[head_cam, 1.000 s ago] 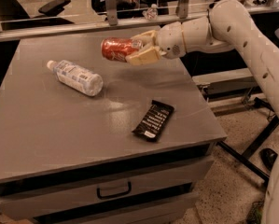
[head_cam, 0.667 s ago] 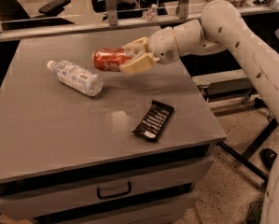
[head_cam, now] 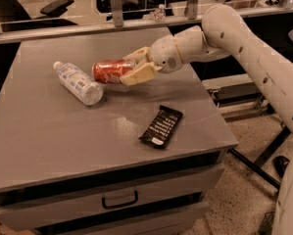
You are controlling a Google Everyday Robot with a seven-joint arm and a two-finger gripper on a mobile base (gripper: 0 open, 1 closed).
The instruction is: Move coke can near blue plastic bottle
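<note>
Three things share the grey desk (head_cam: pixel 62 141). Toward its far left corner, the blue plastic bottle (head_cam: pixel 79 82) lies on its side. Just right of it, the coke can (head_cam: pixel 112 71) is held sideways, clamped in the gripper (head_cam: pixel 128 69). A black packet (head_cam: pixel 161 126) lies flat nearer the front right corner.
</note>
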